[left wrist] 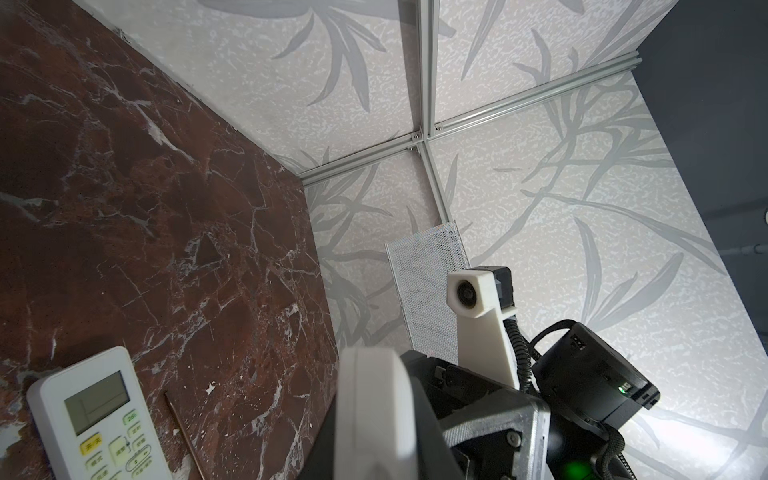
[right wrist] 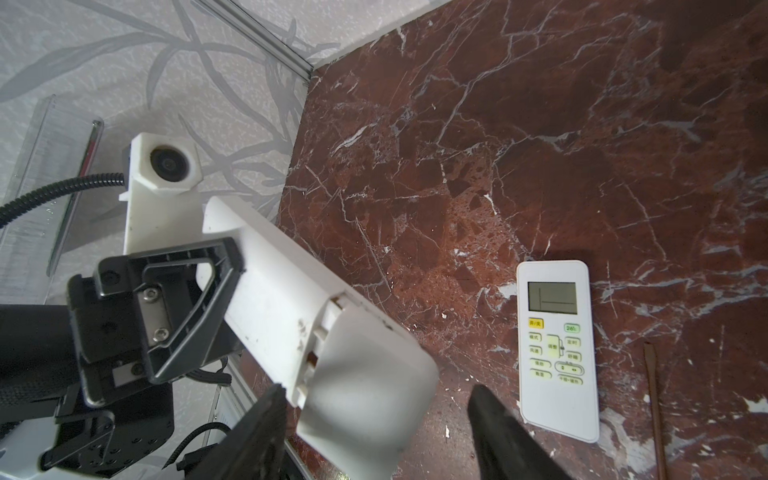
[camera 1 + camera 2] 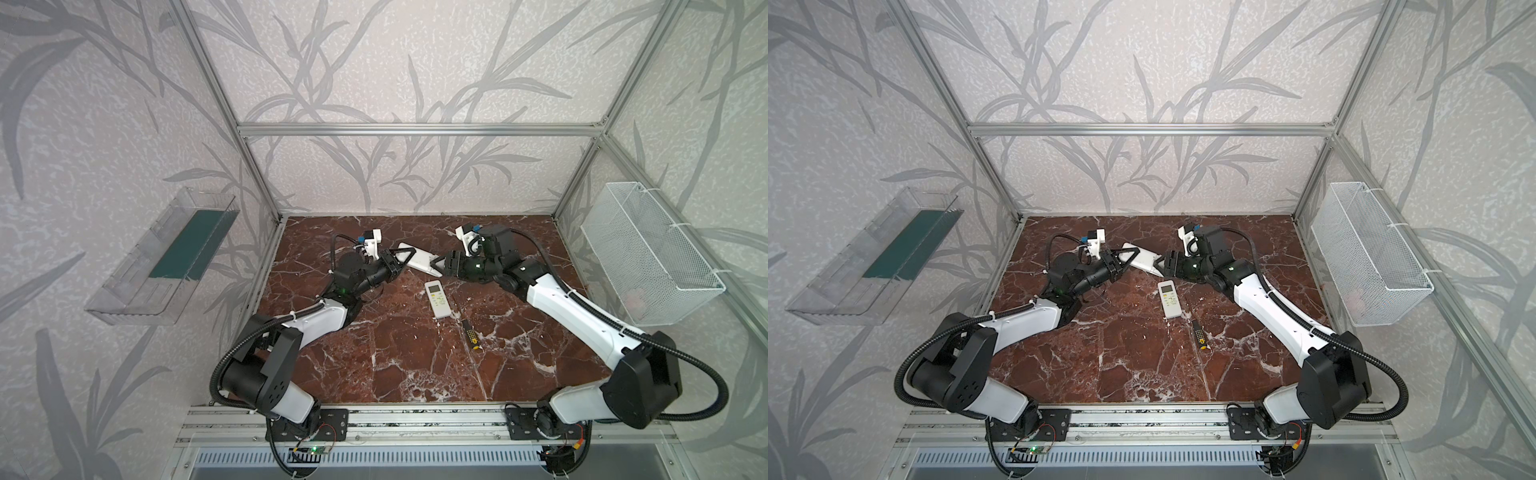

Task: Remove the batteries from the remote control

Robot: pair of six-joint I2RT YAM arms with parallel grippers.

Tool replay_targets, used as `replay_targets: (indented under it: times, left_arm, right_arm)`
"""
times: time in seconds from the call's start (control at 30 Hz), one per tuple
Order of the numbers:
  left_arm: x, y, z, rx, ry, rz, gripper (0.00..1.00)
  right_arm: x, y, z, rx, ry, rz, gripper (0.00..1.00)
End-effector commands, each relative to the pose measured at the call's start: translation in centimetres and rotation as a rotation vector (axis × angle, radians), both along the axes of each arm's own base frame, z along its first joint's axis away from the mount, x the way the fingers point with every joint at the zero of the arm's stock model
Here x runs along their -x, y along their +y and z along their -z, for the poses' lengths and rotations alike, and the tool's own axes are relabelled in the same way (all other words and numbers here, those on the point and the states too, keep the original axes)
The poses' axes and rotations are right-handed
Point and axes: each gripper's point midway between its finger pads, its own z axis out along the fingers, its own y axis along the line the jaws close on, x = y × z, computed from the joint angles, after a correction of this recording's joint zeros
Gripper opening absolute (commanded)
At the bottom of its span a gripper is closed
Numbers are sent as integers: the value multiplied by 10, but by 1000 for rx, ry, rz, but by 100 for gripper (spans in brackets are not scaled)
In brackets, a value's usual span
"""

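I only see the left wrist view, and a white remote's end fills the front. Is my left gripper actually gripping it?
Observer: Yes. In a top view the left gripper is shut on the long white plastic remote control.
Operator: Is its battery cover off?
Observer: No. The right wrist view shows the white battery cover still on the remote, and no batteries are exposed.
Operator: Where is the right gripper?
Observer: The right gripper is open, with its fingers on either side of the cover end.
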Motion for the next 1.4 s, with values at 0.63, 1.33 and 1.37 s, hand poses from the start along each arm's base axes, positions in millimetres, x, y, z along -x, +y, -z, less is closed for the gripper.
replay_targets:
  times: [0.63,1.33,1.37]
  left_arm:
    - [-2,-2,0,-1,-24,-3,0]
    - [-6,2,5,0,-7,-18,0]
    - [-7,2,5,2,-8,-21,0]
  right_arm:
    - [-6,13,0,-30,-1,-15,43]
    - [-8,-4,-3,-79,-24,22,32]
    - [-8,-4,-2,-82,-22,22,31]
